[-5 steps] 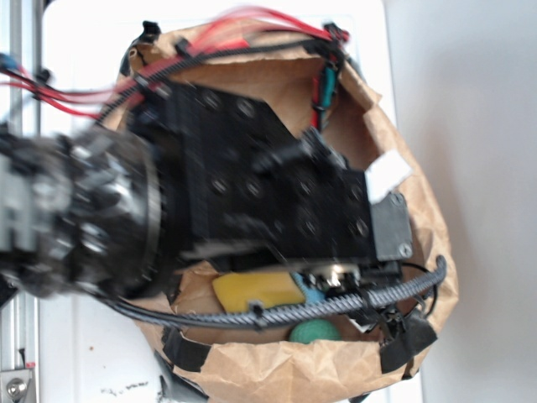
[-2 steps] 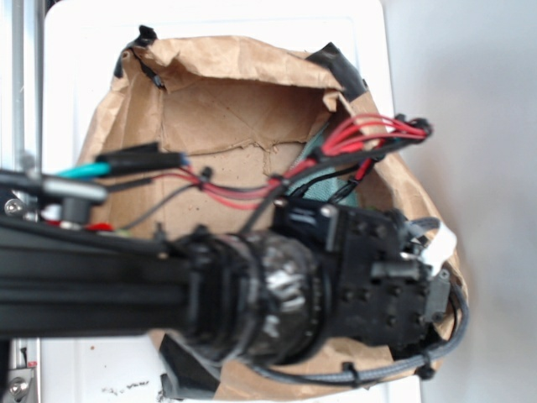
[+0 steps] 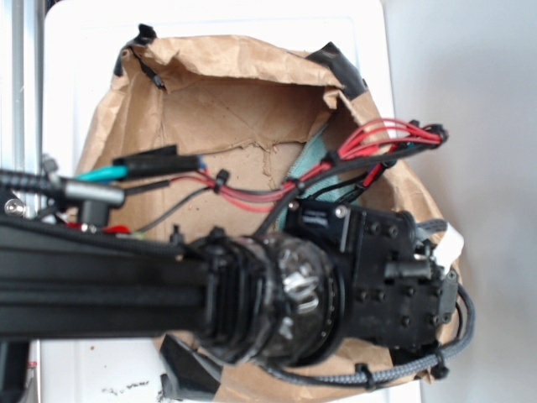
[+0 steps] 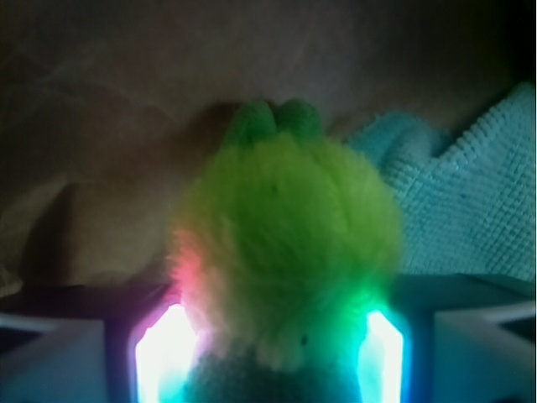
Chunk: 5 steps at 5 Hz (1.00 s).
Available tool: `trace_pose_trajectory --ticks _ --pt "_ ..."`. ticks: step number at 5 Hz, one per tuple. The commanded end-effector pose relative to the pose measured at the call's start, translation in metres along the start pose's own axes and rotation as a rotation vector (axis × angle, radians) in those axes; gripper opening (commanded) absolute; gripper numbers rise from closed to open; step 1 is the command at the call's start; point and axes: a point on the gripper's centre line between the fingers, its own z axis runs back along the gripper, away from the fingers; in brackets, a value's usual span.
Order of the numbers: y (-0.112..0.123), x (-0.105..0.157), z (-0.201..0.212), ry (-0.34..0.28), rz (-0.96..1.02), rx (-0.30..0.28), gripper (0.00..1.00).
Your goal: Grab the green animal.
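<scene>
Wrist view: green animal (image 4: pixel 289 252) fills centre of frame, fuzzy lime-yellow body w/ two small darker green bumps at its top edge. It sits between the two glowing fingers (image 4: pixel 168 353) of the gripper (image 4: pixel 268 357), which show at lower left and lower right. Left one casts pink/white light on the fur, right one green/cyan. Both finger tips look pressed into the fuzz at the toy's lower sides, so the pincer seems clenched on the toy, tho blur makes exact contact hard to judge. Teal cloth (image 4: pixel 470 201) w/ knit texture lies at right of frame, just beside the toy. Brown paper (image 4: pixel 109 126) behind and to the left, dim.

Exterior view: black arm (image 3: pixel 101 277) runs in from left edge across lower half of frame; wrist block (image 3: pixel 377 269) at lower right, reaching down into the brown paper bag (image 3: pixel 218 109). Red and black wires (image 3: pixel 377 138) loop above the wrist. Sliver of teal cloth (image 3: pixel 319 155) visible at right of bag interior. Toy and fingers hidden by the arm here. Bag rests on a white surface (image 3: pixel 210 17)
</scene>
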Motion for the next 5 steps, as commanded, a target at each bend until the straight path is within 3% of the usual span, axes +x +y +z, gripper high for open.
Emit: trace_pose_trajectory --ticks 1,4,5 --pt "0.005 0.026 0.061 -0.026 -0.005 -0.092 0.0" --pt "0.023 0.035 0.114 0.046 0.004 -0.022 0.0" --pt "0.046 0.036 0.131 0.014 0.022 0.024 0.0"
